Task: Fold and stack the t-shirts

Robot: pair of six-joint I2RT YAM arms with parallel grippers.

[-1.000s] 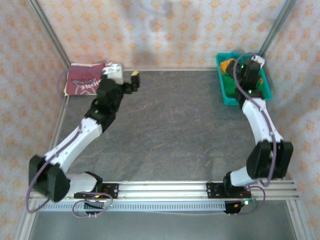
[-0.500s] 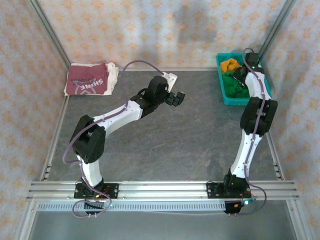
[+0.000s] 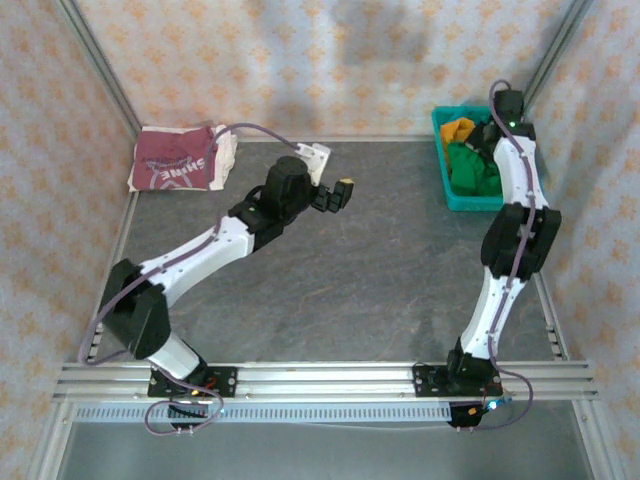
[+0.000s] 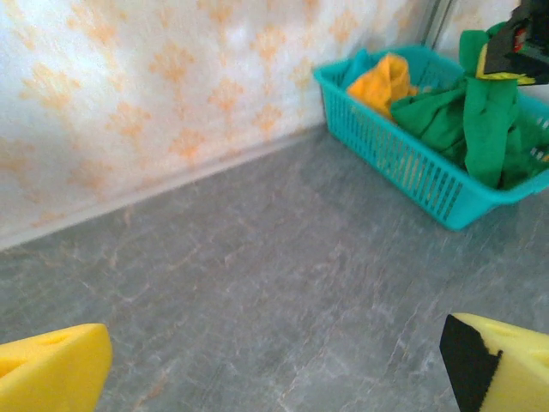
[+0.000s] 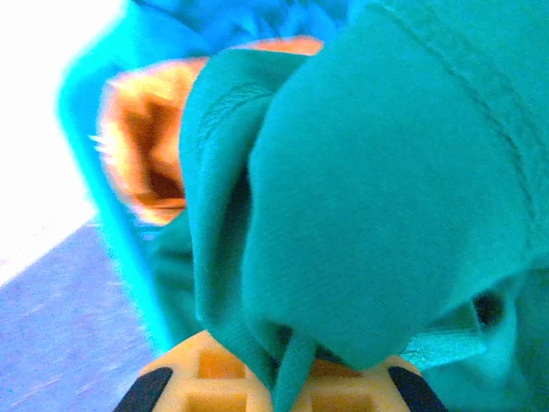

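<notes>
Green tee (image 4: 489, 129) clamped in right fingers (image 5: 206, 388) over teal basket (image 4: 412, 172) | orange cloth (image 4: 386, 81) inside | left fingers (image 4: 51, 369) wide, empty

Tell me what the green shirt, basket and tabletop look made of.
Green shirt: soft matte knit cloth, judging by its limp folds and stitched hem. Basket: teal plastic, slightly glossy, with moulded mesh walls. Tabletop: a grey, matte, stone-patterned surface with pale veins; probably a laminate or a mat, unclear which.

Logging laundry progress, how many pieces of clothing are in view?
At least 4: a maroon tee with white lettering and a white cloth under it at the far-left corner, a bright green tee and an orange cloth in the teal mesh basket; more may lie underneath.
</notes>
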